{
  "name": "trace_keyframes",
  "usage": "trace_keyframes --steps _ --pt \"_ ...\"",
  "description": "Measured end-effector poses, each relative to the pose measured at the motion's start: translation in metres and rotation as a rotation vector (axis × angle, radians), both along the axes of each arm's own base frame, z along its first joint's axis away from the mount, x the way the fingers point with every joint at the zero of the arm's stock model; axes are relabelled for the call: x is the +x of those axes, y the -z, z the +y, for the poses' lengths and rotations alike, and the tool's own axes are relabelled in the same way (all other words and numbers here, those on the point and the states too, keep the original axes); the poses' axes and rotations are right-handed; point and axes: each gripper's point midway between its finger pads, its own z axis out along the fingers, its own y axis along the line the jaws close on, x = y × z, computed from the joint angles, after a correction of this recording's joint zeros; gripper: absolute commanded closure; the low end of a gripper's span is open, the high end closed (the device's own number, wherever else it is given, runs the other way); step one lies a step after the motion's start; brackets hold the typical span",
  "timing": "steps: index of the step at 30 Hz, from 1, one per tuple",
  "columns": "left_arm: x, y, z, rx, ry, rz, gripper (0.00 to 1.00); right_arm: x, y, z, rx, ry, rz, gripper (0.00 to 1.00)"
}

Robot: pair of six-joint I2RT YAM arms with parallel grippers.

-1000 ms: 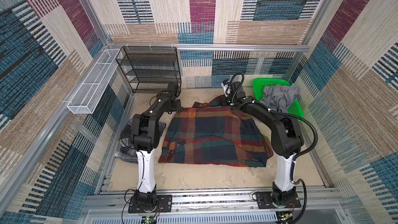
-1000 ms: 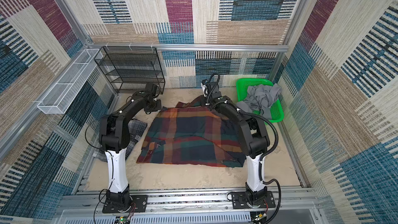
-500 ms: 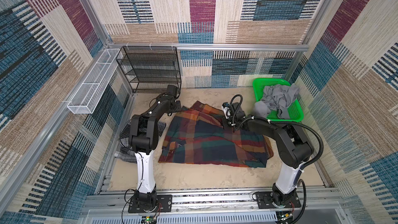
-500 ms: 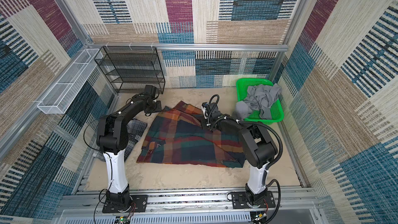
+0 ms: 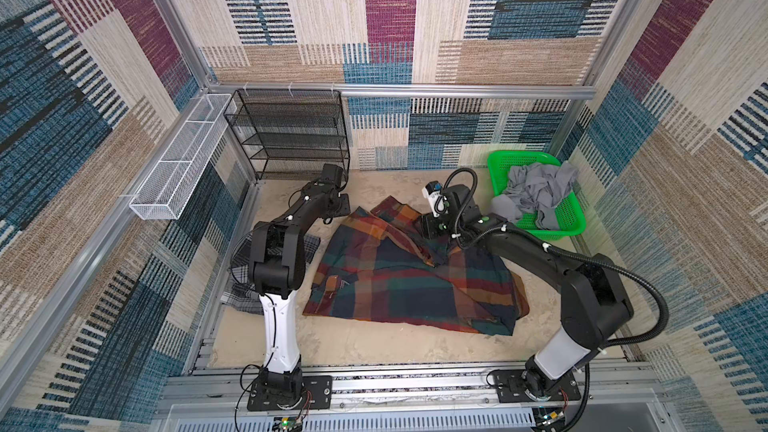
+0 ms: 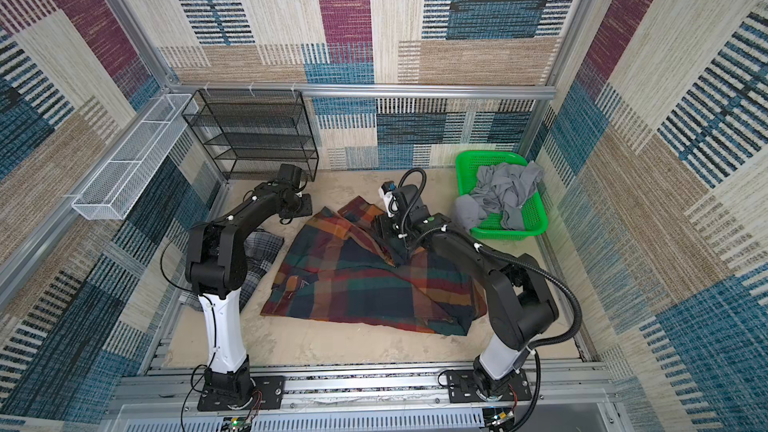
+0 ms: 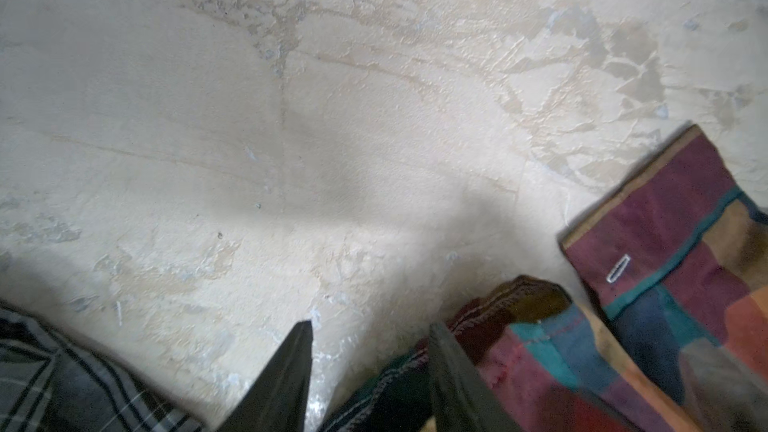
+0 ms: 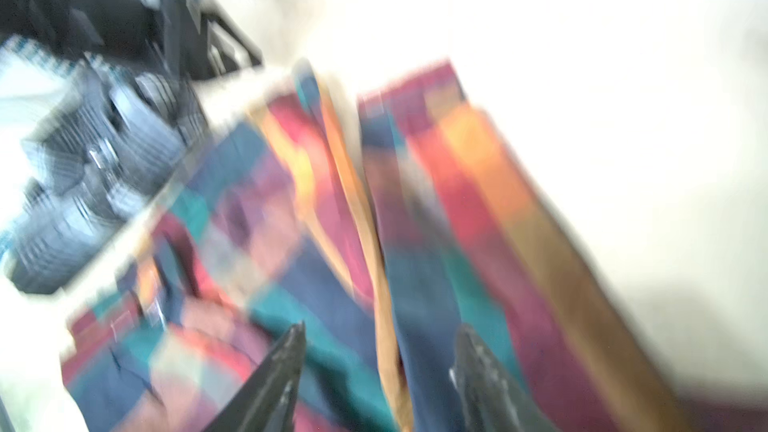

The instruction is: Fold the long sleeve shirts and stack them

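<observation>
two grippers stand spread: left gripper (image 7: 370, 367) empty beside the hem of the plaid shirt (image 7: 665, 284), right gripper (image 8: 382, 371) over it, contact blurred; grey shirt (image 7: 62, 380) mostly cut off.

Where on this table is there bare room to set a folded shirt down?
Widest bare strip: along the front, between the hem of the large plaid shirt and the front rail. A smaller patch lies behind the shirt, between the black wire rack and green basket. The grey plaid shirt crowds the left.

lab cell: aluminium frame (image 5: 415, 91), patterned walls (image 5: 390, 14)
</observation>
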Motion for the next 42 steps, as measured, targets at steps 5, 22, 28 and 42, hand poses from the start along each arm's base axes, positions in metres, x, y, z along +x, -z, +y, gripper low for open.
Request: trace_keyframes --steps 5,22,28,42 --pt "-0.003 0.001 -0.001 -0.001 0.004 0.004 0.51 0.070 0.026 0.032 -0.058 -0.006 0.002 0.35" --pt "-0.002 -0.005 0.000 0.001 0.001 -0.010 0.50 0.143 0.140 0.045 -0.336 -0.006 0.051 0.46" --pt "0.000 -0.008 -0.001 0.000 0.001 -0.017 0.50 0.150 0.145 0.052 -0.324 -0.019 0.018 0.91" --pt "0.000 -0.030 -0.005 -0.029 0.014 -0.056 0.42 0.148 0.060 0.037 -0.226 -0.021 -0.061 1.00"
